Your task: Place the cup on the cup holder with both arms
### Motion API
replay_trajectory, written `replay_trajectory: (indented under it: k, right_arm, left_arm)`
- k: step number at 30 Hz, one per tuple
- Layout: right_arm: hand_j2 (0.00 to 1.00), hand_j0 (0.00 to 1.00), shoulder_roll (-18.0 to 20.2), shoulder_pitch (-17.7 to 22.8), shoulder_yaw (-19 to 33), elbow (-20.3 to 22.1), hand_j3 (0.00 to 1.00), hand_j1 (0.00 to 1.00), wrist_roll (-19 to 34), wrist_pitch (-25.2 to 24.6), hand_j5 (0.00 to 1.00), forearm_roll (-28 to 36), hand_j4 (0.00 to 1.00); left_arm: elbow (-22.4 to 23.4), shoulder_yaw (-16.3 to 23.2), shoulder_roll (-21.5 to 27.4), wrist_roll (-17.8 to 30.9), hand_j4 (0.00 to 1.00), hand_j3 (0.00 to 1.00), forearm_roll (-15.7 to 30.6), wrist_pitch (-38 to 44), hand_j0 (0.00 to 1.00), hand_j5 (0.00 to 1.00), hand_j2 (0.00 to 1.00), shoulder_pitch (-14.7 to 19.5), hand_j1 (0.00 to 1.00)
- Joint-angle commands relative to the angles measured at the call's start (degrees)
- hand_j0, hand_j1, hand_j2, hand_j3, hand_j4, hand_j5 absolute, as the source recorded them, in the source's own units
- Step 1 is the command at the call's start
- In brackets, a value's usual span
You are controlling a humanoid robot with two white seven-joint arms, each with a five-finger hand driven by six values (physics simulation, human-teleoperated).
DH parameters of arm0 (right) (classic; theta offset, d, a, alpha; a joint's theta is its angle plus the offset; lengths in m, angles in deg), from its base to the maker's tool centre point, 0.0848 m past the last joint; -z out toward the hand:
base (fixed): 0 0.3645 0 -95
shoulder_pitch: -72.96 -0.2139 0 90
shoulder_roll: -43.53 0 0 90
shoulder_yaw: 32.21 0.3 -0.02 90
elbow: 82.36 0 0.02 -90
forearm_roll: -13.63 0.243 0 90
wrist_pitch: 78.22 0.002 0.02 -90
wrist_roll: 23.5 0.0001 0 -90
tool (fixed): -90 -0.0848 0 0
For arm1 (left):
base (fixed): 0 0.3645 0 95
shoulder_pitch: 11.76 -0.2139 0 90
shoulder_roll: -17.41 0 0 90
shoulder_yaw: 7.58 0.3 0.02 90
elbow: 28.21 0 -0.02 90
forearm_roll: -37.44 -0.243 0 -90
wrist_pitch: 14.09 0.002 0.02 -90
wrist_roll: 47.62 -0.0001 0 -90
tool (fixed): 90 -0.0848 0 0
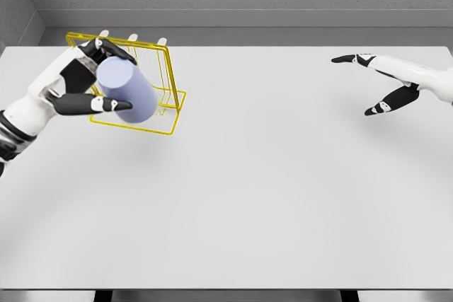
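So we're at the placing step, I'd say. The left hand [85, 79] has the cup [127, 90] pinched between thumb and fingers, curled snugly around it, and it's holding it tilted right in front of the rack [159, 79], up off the table [269, 196]. The cup overlaps the rack's wires from this angle, so I can't tell if it's actually touching a peg yet or just hovering beside one.

Next move, my guess: it has to line the cup's open end up with one of the upright pegs and slide it on before letting go. Can't see which end is open from here, which makes that fiddly to judge.

The right hand [386, 86] is well apart from the rack, far over on the other side of the table, fingers spread out and holding nothing. Task says both arms, but it's not doing much.

Looks-wise: the cup is a plain smooth cylinder, pale lavender-blue, matte, no handle visible. The rack is thin yellow wire, a rectangular frame with pale-tipped pegs on top. The table is flat, white and featureless.
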Motion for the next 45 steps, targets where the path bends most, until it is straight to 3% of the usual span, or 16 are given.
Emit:
replay_trajectory:
  k: [1, 17, 45]
  right_arm:
    - [1.00, 1.00, 0.0, 0.0, 0.0, 0.1, 1.00, 1.00, 0.0, -0.2, 1.00, 0.4, 1.00]
    - [1.00, 1.00, 0.0, -0.1, 0.0, 0.1, 1.00, 1.00, 0.0, -0.2, 1.00, 0.4, 1.00]
    - [1.00, 1.00, 0.0, -0.1, 0.0, 0.1, 1.00, 1.00, 0.0, -0.2, 1.00, 0.4, 1.00]
  left_arm:
    - [1.0, -0.2, 0.0, 0.0, 0.33, 0.33, 0.4, 0.2, 0.33, 0.33, 0.33, 0.0, 0.33]
    - [7.4, 0.2, -0.8, 0.3, 0.33, 0.33, 0.2, 0.7, 0.33, 0.33, 0.33, 4.7, 0.33]
    - [7.8, 0.8, -3.5, 1.4, 0.33, 0.33, -0.5, 1.1, 0.33, 0.33, 0.33, 7.6, 0.33]
